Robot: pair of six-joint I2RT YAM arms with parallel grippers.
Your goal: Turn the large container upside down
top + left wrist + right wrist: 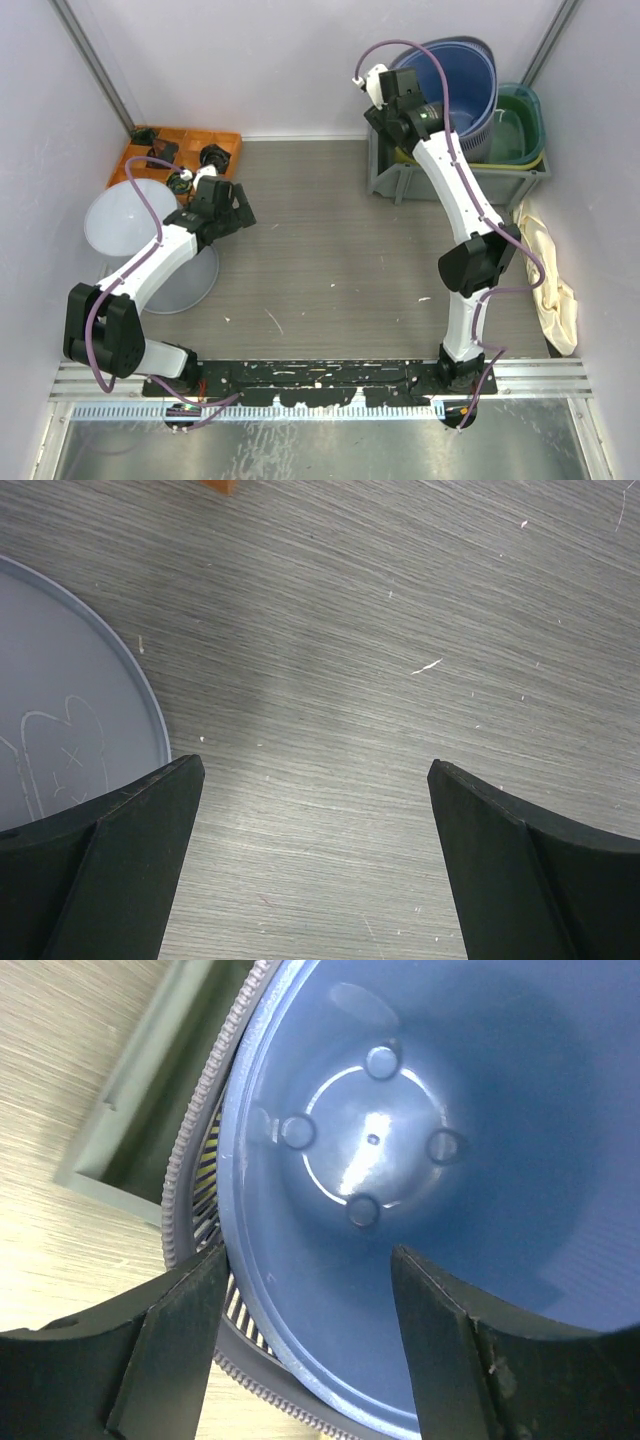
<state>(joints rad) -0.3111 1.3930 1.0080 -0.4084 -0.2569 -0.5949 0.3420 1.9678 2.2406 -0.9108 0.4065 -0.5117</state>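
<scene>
The large container is a blue bucket (468, 78) standing mouth-up at the back right, nested in a grey slotted basket (196, 1170). In the right wrist view I look into the bucket's inside (420, 1110) and see its bottom. My right gripper (405, 92) is open at the bucket's near-left rim. In its wrist view (308, 1260), one finger is outside the rim and one is inside, and neither touches it. My left gripper (232, 207) is open and empty low over the table (315, 765).
A grey crate (450, 182) holds the basket and a green tub (520, 125). A cream cloth (550, 280) lies at the right edge. An orange tray (185, 150) of small parts is at the back left. Two pale round pieces (125, 222) lie left, one beside my left finger (60, 750).
</scene>
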